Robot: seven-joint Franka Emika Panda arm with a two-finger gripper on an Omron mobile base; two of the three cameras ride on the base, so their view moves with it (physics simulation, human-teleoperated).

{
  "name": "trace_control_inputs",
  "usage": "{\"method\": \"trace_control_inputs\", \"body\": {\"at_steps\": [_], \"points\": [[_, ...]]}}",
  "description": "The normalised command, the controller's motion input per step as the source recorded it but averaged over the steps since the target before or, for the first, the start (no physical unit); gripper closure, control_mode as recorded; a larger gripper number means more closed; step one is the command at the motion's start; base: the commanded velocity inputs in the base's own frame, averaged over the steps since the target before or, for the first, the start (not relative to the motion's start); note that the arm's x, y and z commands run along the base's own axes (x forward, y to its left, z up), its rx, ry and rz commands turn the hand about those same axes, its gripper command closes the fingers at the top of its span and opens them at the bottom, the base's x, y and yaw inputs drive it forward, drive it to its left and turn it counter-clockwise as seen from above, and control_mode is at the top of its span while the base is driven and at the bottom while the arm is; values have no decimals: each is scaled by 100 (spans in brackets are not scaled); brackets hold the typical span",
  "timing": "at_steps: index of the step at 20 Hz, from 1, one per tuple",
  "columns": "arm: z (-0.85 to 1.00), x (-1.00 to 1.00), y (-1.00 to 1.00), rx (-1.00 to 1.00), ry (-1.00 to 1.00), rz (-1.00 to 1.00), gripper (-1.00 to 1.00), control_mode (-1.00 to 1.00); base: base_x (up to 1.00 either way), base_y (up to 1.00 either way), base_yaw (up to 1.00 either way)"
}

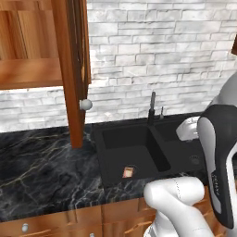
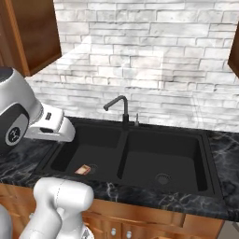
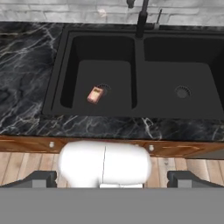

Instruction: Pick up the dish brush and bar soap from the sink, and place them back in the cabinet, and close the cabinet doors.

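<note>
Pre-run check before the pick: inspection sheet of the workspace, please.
Surface: black marble counter, bare where seen.
Job's things: bar soap lies in the left basin of the sink, beside the drain; dish brush not made out; cabinet open, door swung out.
Clutter: nothing seen.
Grippers: tool open, holding nothing, back from the sink.
Cables: nothing seen.
Surroundings: faucet, white brick wall, lower drawers.

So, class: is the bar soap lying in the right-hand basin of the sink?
No, the bar soap lies in the left basin of the sink, beside its drain.
</note>
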Motion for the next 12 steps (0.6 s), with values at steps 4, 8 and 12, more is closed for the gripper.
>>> {"method": "trace_control_inputs", "body": {"at_steps": [4,8,12], "points": [[-19,16,3,0,0,0,-100,-100,0,0,0],[-25,13,10,0,0,0,-100,-100,0,0,0],[-20,15,11,0,0,0,-100,-100,0,0,0]]}}
